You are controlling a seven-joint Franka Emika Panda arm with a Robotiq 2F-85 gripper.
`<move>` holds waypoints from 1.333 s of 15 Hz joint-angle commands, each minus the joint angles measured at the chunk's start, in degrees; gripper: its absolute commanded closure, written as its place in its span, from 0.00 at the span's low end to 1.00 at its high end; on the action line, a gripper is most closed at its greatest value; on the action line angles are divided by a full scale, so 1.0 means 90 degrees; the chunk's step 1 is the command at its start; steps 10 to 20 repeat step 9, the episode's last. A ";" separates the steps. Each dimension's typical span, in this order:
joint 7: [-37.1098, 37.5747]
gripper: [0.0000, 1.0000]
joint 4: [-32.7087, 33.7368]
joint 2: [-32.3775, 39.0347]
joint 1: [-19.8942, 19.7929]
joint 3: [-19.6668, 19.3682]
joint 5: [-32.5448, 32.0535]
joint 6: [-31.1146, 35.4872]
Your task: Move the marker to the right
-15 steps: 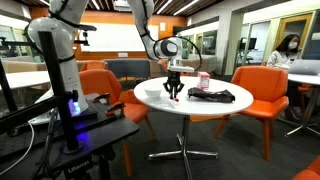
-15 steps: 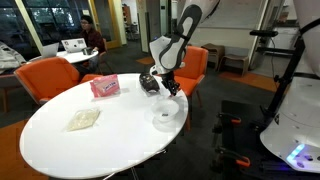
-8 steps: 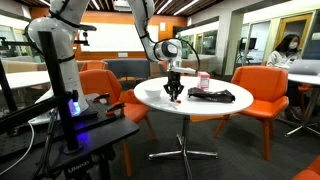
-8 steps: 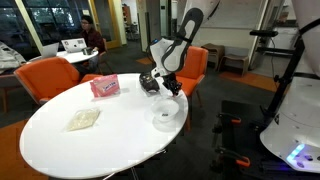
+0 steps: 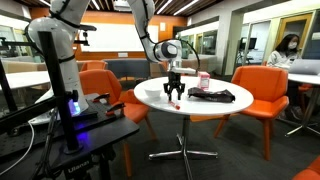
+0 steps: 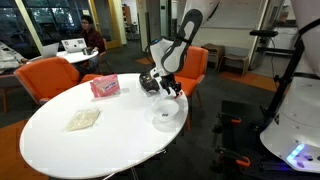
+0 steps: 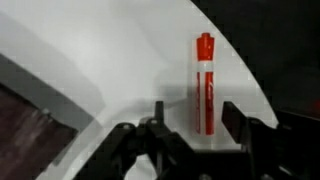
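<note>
The marker (image 7: 204, 85) lies flat on the white bench (image 7: 110, 50), a thin red stick close to the bench's curved rim. In the wrist view it runs straight away from the camera, its near end sitting in the gap between the jaws. The jaws are spread wide, one dark finger on either side of the marker. As far as I can see, neither touches it, though the picture is blurred low down. The gripper (image 7: 193, 112) is down low over the bench, pointing at the tabletop in both exterior views (image 5: 174, 93) (image 6: 170, 90). In one of them the marker itself is small but can be made out under it.

A white bowl (image 6: 165, 121) sits near the gripper, nearer the bench edge (image 6: 120, 140) in an exterior view. A pink-and-white box (image 5: 204, 80) stands further along the round bench (image 5: 150, 96), apart from the gripper. A flat black pouch (image 5: 212, 96) lies beside the box. Orange chairs (image 5: 262, 88) stand around the bench.
</note>
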 commanded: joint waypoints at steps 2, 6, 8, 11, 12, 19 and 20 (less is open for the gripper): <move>-0.0138 0.00 -0.0617 -0.0807 -0.0116 0.0225 0.0725 0.0215; -0.0498 0.00 -0.1399 -0.2137 -0.0085 0.0528 0.2053 -0.0258; -0.0395 0.00 -0.1690 -0.2903 0.0178 0.0396 0.2407 -0.0679; -0.0345 0.00 -0.1798 -0.3253 0.0307 0.0316 0.2524 -0.0799; -0.0345 0.00 -0.1798 -0.3253 0.0307 0.0316 0.2524 -0.0799; -0.0345 0.00 -0.1798 -0.3253 0.0307 0.0316 0.2524 -0.0799; -0.0345 0.00 -0.1798 -0.3253 0.0307 0.0316 0.2524 -0.0799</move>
